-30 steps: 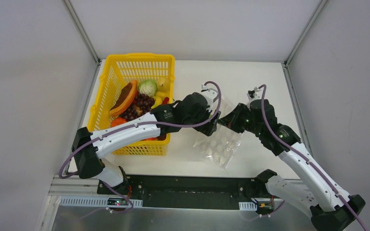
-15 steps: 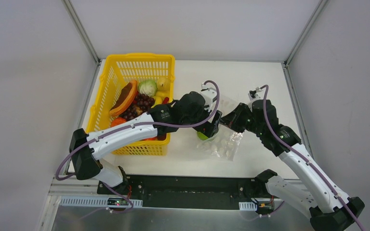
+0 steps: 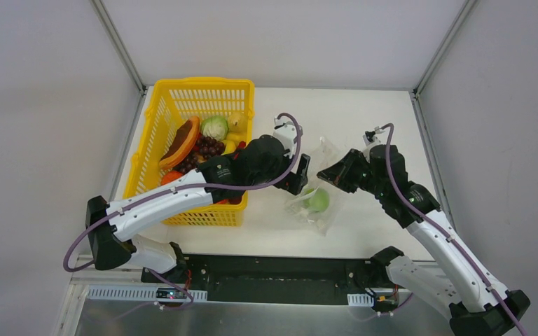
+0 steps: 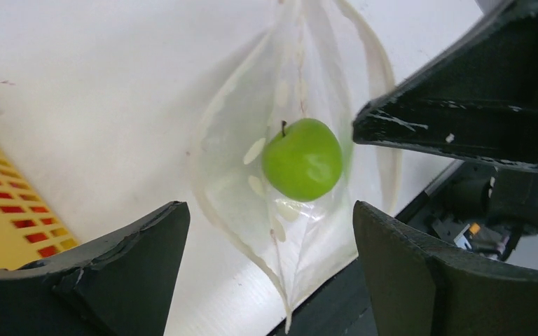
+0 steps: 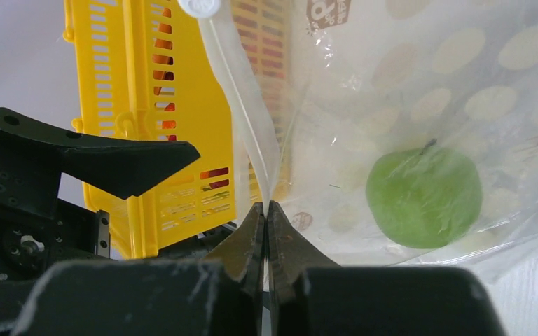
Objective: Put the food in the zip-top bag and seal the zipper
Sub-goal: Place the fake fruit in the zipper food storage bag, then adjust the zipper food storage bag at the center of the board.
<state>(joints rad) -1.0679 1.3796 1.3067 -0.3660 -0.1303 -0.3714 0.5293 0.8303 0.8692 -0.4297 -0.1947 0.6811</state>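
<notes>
A green apple (image 3: 317, 201) lies inside the clear polka-dot zip-top bag (image 3: 300, 210) on the white table. My left gripper (image 3: 302, 183) hovers open just left of the bag's mouth; in the left wrist view its jaws (image 4: 270, 269) stand wide and empty above the apple (image 4: 302, 159) and bag (image 4: 301, 238). My right gripper (image 3: 324, 175) is shut on the bag's mouth edge, pinching the zipper strip (image 5: 242, 91) between its jaws (image 5: 266, 208). The apple (image 5: 424, 196) shows through the plastic (image 5: 406, 91). More food stays in the basket: cabbage (image 3: 215, 128), grapes (image 3: 203, 155).
The yellow lattice basket (image 3: 155, 119) stands at the table's left, with my left arm crossing its near right corner. It also shows behind the bag in the right wrist view (image 5: 154, 105). The black mounting rail (image 3: 280, 273) runs along the near edge.
My left gripper opened and let go of the green apple, which now rests inside the bag. The left arm drew back toward the basket. The right gripper kept its hold on the bag's edge.
</notes>
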